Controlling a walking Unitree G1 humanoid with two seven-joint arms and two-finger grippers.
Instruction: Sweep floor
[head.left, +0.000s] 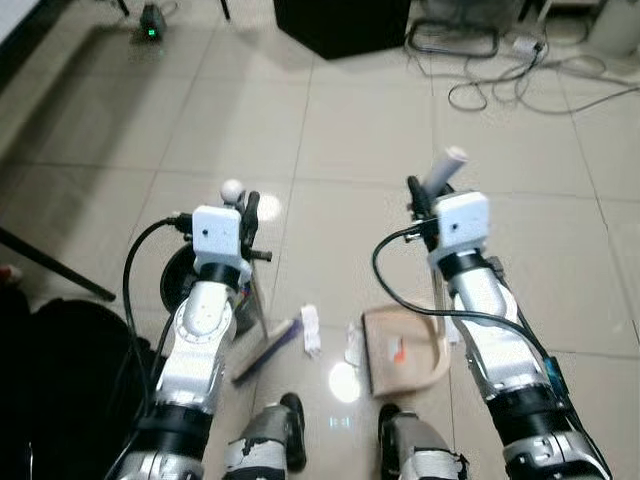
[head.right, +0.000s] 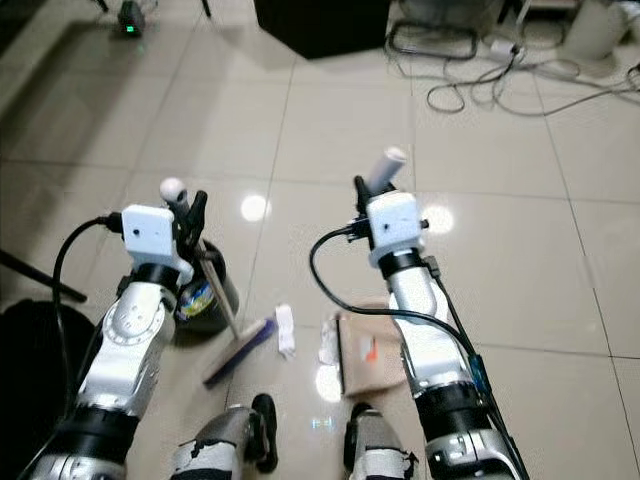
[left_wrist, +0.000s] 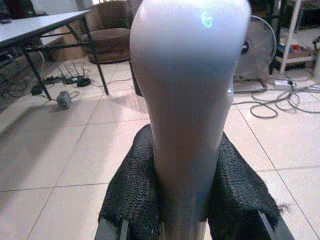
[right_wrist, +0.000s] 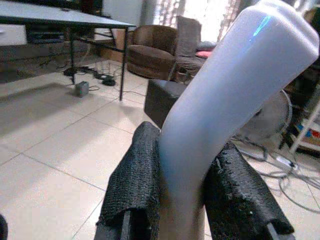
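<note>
Left eye view: tiled floor (head.left: 360, 130). Left gripper (head.left: 246, 212) at centre-left, clamped on the white broom handle (head.left: 233, 190); the shaft runs down to the broom head (head.left: 266, 349), low centre, resting on the floor. Right gripper (head.left: 420, 197) at centre-right, clamped on the dustpan handle (head.left: 443, 168); the tan dustpan (head.left: 400, 349) sits on the floor, lower centre-right, beside the right arm. Two white paper scraps (head.left: 311, 329) lie btwn broom head & dustpan. Dark bin (head.left: 183, 272) behind the left arm. Cables (head.left: 500, 70) upper right, black box (head.left: 345, 25) top centre.

Right eye view: same scene; scraps (head.right: 285, 330) just right of the broom head (head.right: 240, 350), dustpan (head.right: 368, 363) touching the second scrap.

Left wrist view: black padded fingers (left_wrist: 134, 190) tight on both sides of the handle (left_wrist: 187, 90). A counter (left_wrist: 40, 25) upper left, a fan (left_wrist: 257, 47) at right.

Right wrist view: fingers (right_wrist: 137, 175) closed on the bent white handle (right_wrist: 225, 100). Counter (right_wrist: 60, 17) upper left, armchair (right_wrist: 150, 50) behind.
</note>
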